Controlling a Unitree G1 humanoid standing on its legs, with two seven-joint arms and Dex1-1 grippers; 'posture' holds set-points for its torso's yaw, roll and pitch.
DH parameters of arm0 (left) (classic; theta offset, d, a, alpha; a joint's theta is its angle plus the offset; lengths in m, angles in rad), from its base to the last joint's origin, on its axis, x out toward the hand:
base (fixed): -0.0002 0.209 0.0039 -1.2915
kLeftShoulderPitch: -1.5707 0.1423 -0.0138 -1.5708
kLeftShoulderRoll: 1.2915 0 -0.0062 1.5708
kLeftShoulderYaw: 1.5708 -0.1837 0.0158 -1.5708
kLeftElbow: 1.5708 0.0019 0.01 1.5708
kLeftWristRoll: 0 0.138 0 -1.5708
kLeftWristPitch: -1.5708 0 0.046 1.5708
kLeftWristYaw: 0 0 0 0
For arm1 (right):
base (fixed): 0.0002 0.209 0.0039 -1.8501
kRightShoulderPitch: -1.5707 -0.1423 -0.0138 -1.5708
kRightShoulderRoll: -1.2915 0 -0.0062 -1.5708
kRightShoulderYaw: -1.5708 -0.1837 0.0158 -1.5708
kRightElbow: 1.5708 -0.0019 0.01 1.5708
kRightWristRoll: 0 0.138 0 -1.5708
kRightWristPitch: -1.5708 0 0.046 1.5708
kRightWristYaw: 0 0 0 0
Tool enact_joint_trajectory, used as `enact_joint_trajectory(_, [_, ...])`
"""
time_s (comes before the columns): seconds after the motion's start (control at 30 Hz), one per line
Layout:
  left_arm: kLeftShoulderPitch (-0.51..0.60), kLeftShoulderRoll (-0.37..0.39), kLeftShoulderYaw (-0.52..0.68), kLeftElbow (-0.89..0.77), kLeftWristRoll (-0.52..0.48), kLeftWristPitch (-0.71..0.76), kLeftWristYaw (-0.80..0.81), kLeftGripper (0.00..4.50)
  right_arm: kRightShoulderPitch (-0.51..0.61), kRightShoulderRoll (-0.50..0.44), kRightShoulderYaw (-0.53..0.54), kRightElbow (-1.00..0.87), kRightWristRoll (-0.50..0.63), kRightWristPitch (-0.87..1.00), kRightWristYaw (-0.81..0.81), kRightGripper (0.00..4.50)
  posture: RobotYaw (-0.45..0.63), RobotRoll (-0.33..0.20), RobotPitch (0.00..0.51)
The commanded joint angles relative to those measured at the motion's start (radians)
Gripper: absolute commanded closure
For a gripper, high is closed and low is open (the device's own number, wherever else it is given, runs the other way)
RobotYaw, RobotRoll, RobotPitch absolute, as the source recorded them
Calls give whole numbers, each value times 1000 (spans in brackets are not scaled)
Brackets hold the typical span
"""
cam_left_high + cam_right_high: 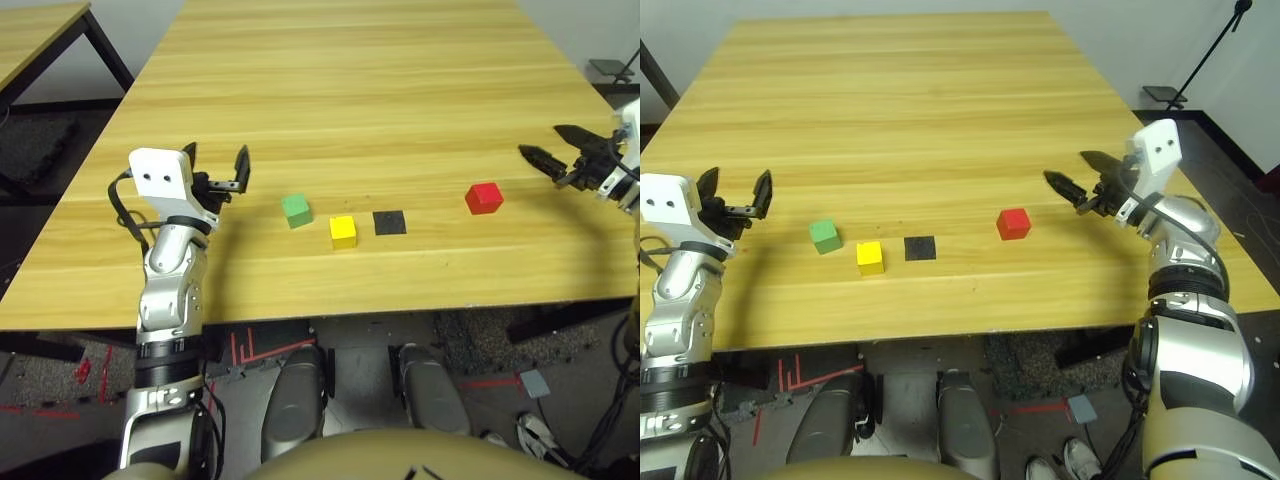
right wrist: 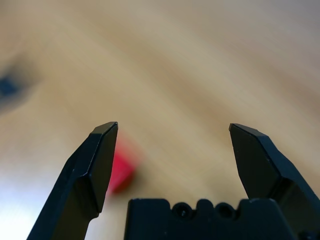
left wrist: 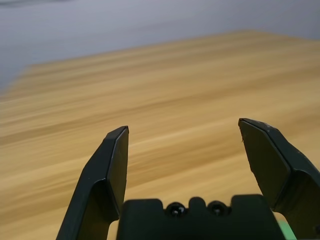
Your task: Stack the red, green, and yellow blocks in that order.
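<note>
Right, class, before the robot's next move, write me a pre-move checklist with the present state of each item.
1. Right pincer open and empty: ok.
2. Left pincer open and empty: ok.
3. Red block lying free on the table, nothing on top: ok.
4. Green block and yellow block standing apart from each other: ok.
5. Black square free of blocks: ok.
6. Stack begun: not ok, all three blocks sit singly on the table.
</note>
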Motion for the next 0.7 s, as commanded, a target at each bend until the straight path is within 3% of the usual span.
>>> enact_joint_trajectory(0.03, [-53,48,-66,-48,-46,108,-99,21,-91,-21,120,67,-132,-85,126,0,189,-196,69])
enact_joint_trajectory(0.2, [-109,84,-112,-62,-44,162,-160,21,-222,29,231,169,-284,-216,40,0,242,-195,67])
enact_joint_trajectory(0.37, [-107,46,-120,-126,-37,196,-102,21,-306,90,293,239,-392,-273,-105,0,293,-197,68])
enact_joint_trajectory(0.7, [-5,27,-119,-270,-36,275,-36,21,-336,165,330,301,-473,-280,-139,0,387,-197,75])
